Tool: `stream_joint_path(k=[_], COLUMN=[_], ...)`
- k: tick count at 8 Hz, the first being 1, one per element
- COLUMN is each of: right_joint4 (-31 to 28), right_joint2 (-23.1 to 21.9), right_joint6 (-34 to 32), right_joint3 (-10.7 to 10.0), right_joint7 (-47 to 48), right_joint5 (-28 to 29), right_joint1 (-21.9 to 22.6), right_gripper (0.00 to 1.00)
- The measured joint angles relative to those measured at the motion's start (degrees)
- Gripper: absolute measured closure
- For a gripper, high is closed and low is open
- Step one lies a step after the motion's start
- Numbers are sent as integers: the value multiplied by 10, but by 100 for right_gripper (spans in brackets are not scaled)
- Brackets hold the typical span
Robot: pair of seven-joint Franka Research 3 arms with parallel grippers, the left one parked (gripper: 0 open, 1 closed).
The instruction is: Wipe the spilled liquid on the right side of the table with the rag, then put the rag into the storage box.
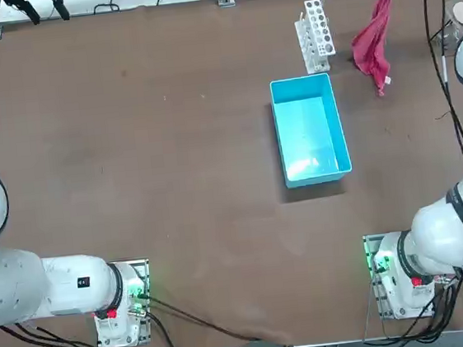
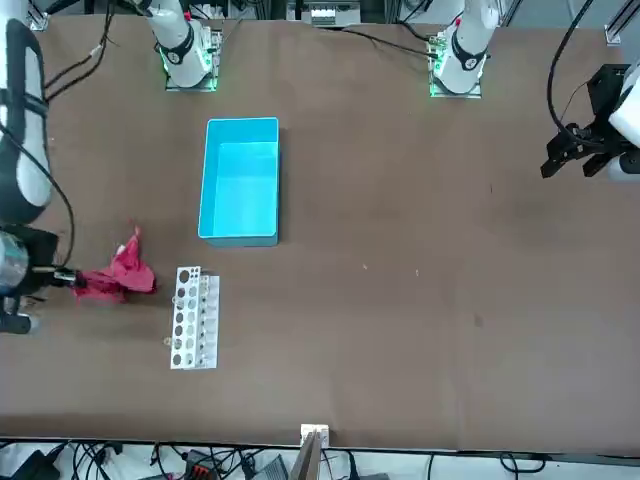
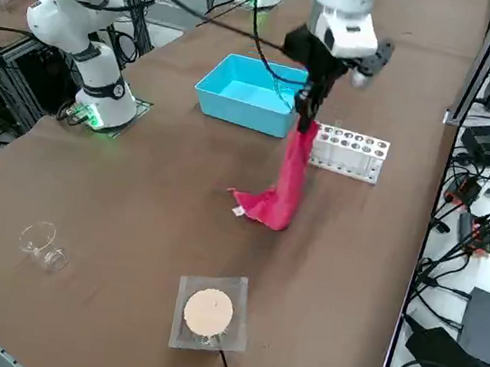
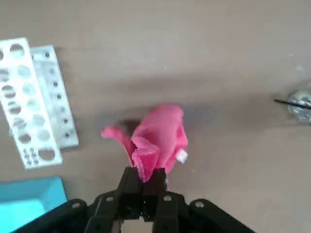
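Observation:
My right gripper [image 3: 308, 110] is shut on the top of the pink-red rag [image 3: 286, 185], which hangs down from it with its lower end resting on the table [image 3: 136, 177]. In the wrist view the rag [image 4: 158, 138] bunches just beyond the fingers [image 4: 129, 187]. From overhead the rag [image 1: 373, 38] hangs at the far right, right of the light-blue storage box [image 1: 310, 130]. The front view shows the rag [image 2: 118, 275] left of the box [image 2: 240, 180]. I cannot make out any wet patch of spilled liquid.
A white test-tube rack [image 1: 315, 35] lies next to the box. A round dish on a clear square base [image 3: 208, 313] and a small glass item [image 3: 43, 245] sit near the table's right edge. Cables and gear lie beyond that edge.

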Motion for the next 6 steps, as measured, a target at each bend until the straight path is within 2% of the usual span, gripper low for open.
stream_joint_path(k=[3,6], right_joint4=[8,8], right_joint2=[-84,-131], right_joint6=[-114,-186], right_joint3=[-6,-5], right_joint7=[-87,-124], right_joint5=[-41,-38], right_joint1=[-19,-36], right_gripper=[97,97])
